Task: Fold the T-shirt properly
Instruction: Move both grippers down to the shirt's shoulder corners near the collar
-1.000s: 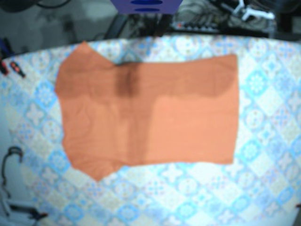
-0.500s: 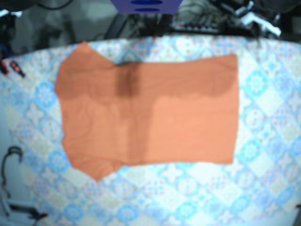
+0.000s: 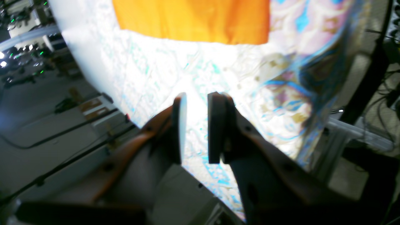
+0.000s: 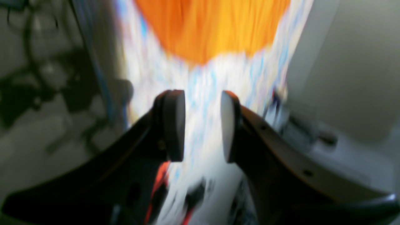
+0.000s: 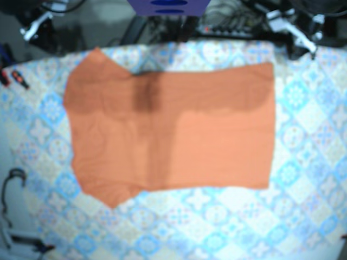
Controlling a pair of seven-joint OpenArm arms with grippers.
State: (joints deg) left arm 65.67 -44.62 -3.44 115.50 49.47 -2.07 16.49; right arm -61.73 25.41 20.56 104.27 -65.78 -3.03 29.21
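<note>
An orange T-shirt (image 5: 168,130) lies flat on the patterned tablecloth (image 5: 217,216), its sleeves toward the left. It looks unfolded, with a darker band along its far side. My left gripper (image 3: 197,100) is mostly shut and empty, hovering over the cloth short of the T-shirt's (image 3: 190,18) corner. My right gripper (image 4: 202,97) is open and also empty, with the T-shirt's (image 4: 212,28) rounded edge ahead of it. From above, the left arm (image 5: 295,30) shows at the far right corner and the right arm (image 5: 33,23) at the far left corner, both off the shirt.
Red-handled tools (image 5: 16,78) lie at the table's left edge. A cable loop (image 5: 12,181) sits at the lower left. A blue object (image 5: 168,6) and cluttered equipment (image 5: 233,21) stand behind the far edge.
Both arms have come into the top corners of the base view, the left arm first. The T-shirt has not moved.
</note>
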